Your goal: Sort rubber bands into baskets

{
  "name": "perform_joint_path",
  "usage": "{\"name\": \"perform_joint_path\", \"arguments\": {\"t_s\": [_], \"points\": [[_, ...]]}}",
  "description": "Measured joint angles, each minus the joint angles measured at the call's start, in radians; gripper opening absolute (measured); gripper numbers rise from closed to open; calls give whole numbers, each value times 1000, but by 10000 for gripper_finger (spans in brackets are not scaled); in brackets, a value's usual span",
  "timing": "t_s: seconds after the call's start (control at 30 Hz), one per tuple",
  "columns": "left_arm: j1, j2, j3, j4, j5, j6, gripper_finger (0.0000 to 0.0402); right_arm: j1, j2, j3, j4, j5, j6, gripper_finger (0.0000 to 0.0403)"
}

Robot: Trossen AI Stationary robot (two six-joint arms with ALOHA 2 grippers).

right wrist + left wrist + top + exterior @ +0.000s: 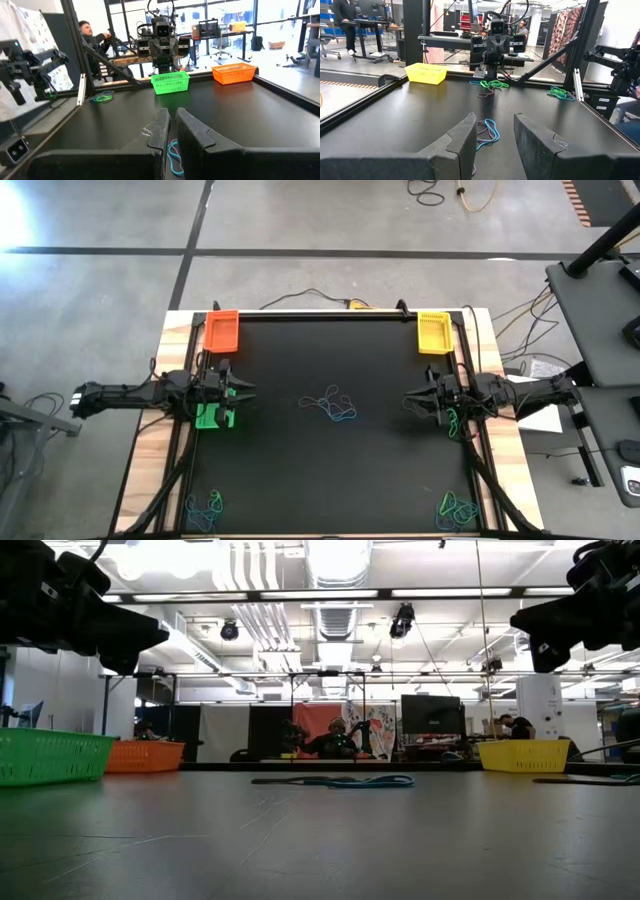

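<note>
Rubber bands lie mid-table; orange basket, yellow basket, green basket at edges.

Left hand part-open, right hand fingers nearly together, both arms raised, pointing at each other.

From my remote station: a seated person beyond the right gripper's reach; floor cables well past it.
</note>
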Motion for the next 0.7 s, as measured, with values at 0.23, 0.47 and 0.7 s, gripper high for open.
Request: {"name": "perform_joint_path", "arguments": {"t_s": [0.23,0.47,0.7], "points": [[0,0,0,0,0,0,115,0,0,0,-4,0,85,27],[0,0,0,0,0,0,115,0,0,0,7,25,-19,27],[0,0,0,0,0,0,115,22,100,10,113,46,-25,30]]}}
